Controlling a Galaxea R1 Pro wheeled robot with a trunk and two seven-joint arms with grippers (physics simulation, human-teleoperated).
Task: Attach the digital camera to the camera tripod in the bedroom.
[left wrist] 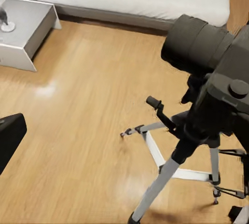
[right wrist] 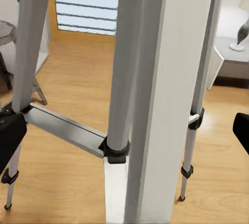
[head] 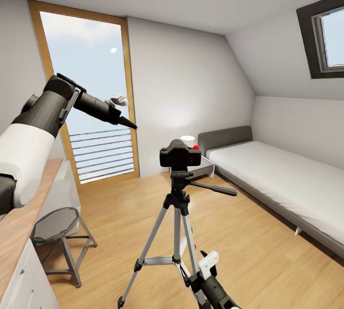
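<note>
Head view showed the digital camera [head: 180, 154] sitting on the camera tripod [head: 177, 213]. Looked rigid but top-heavy, so I'd grab the body sides. My left gripper [head: 125, 121] hung empty; couldn't tell how wide.

The left arm is raised high at the left of the head view, its white and dark grey segments reaching forward and slightly right. Its end effector [head: 125, 121] is open, holding nothing. The right arm sits low, its end effector [right wrist: 124, 135] spread wide with dark fingertips [right wrist: 10, 138] at each side.
</note>
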